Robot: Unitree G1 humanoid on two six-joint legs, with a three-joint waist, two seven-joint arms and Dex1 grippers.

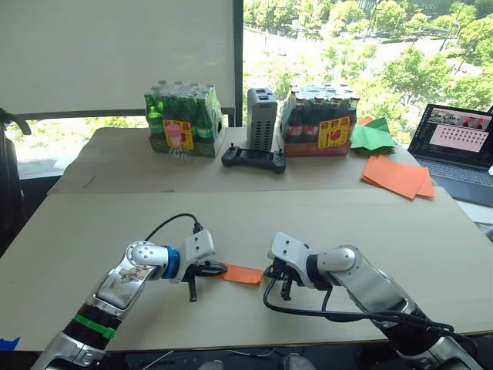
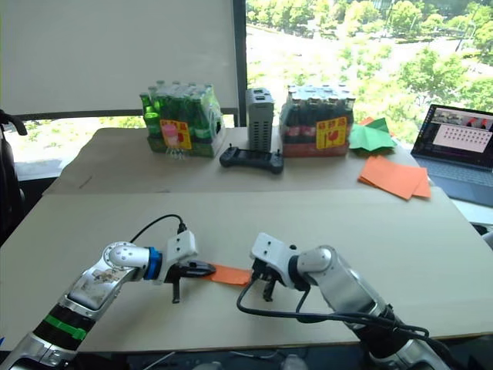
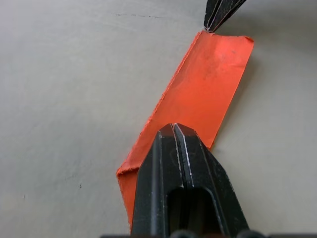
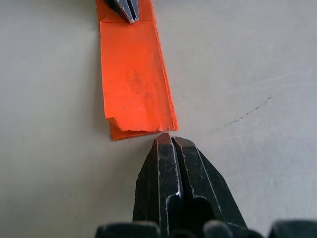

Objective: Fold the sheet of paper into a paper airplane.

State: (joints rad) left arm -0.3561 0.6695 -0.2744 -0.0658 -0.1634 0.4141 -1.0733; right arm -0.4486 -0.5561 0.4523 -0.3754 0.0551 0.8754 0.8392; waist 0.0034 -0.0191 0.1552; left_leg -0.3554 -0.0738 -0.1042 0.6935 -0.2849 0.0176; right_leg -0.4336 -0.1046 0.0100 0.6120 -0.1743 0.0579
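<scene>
The sheet of paper (image 1: pixel 245 274) is a narrow, bright-orange folded strip lying flat on the near part of the table (image 1: pixel 115 223), between my two grippers. My left gripper (image 1: pixel 218 268) is shut, and its tips rest on top of the strip's left end (image 3: pixel 208 84). My right gripper (image 1: pixel 271 271) is also shut. Its tips (image 4: pixel 165 136) sit at the corner of the strip's right end (image 4: pixel 131 74), on the table just off the paper. The strip's right end has a ragged, layered edge.
At the back stand a pack of green bottles (image 1: pixel 183 123), a grey box (image 1: pixel 261 119), a black controller (image 1: pixel 253 159) and a pack of dark bottles (image 1: pixel 320 123). Back right are green paper pieces (image 1: pixel 371 137), a stack of flat orange sheets (image 1: pixel 397 177) and a laptop (image 1: pixel 461 142).
</scene>
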